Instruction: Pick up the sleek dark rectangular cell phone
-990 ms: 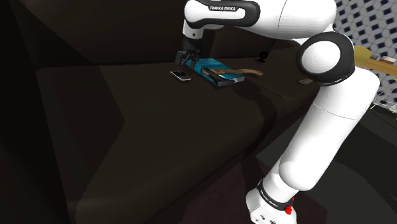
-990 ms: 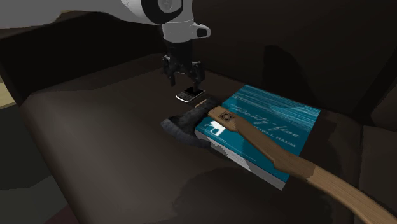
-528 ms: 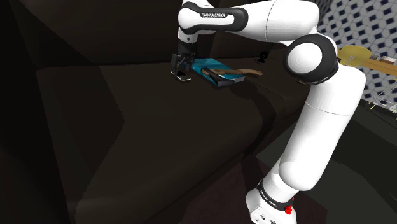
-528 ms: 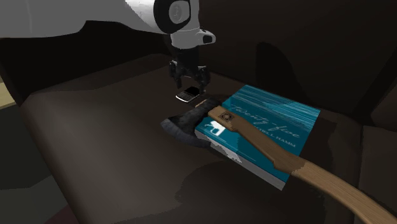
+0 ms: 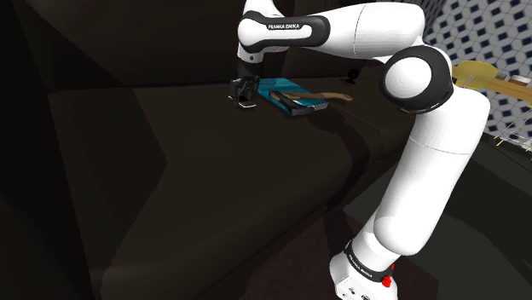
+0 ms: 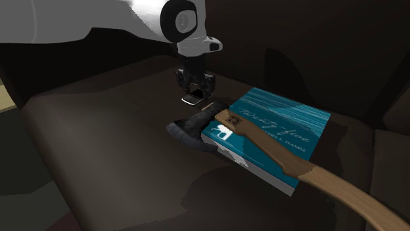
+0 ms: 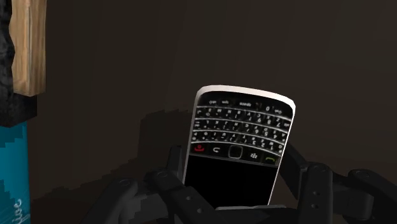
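Half closed: clamps the cell phone [image 7: 238, 137] by its long edges, one black fingertip [image 7: 170, 183] on each side, so a fairly wide setting for the gripper [image 6: 196, 92]. Lies flat on the dark surface [image 6: 98, 151], keypad up, not yet lifted. Rests just beside the axe head [image 6: 187, 130], apart from it, and near the teal book [image 6: 282, 121]. Hangs straight down over it from the white arm [image 5: 375, 34].

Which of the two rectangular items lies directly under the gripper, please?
The black keypad phone, right at the gripper; the larger teal book lies beside it, bearing a wooden-handled axe.
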`<state>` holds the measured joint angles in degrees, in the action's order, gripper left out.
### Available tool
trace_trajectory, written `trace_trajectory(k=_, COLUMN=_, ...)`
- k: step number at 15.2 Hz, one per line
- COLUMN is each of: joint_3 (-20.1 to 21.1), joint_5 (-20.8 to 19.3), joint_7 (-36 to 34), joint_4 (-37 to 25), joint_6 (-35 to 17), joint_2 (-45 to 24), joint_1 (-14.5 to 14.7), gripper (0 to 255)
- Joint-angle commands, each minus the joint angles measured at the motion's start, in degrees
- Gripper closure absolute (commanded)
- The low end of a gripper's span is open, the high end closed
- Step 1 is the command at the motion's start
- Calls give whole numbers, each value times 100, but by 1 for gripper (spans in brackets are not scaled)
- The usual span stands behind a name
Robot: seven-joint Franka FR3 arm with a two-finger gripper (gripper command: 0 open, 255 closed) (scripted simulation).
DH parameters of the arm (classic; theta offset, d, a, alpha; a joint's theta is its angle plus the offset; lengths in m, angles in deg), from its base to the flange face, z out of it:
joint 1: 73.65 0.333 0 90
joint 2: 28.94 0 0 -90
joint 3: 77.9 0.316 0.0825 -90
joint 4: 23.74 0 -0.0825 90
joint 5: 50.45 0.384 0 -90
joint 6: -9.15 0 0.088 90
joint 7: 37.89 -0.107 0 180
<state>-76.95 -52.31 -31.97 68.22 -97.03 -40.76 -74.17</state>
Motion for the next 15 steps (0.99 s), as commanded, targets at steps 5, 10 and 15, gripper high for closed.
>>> trace_trajectory(k=5, joint_3=-1, joint_5=0, joint_7=2, joint_4=11, joint_6=-2, joint_2=2, joint_1=-1, gripper=255)
trace_trajectory(k=10, joint_3=1, joint_5=2, joint_7=7, joint_4=-275, joint_6=293, joint_2=11, joint_1=2, gripper=255)
trace_trajectory(k=15, joint_3=2, joint_5=4, joint_7=17, joint_4=-702, joint_6=690, joint_2=-19, joint_1=4, gripper=255)
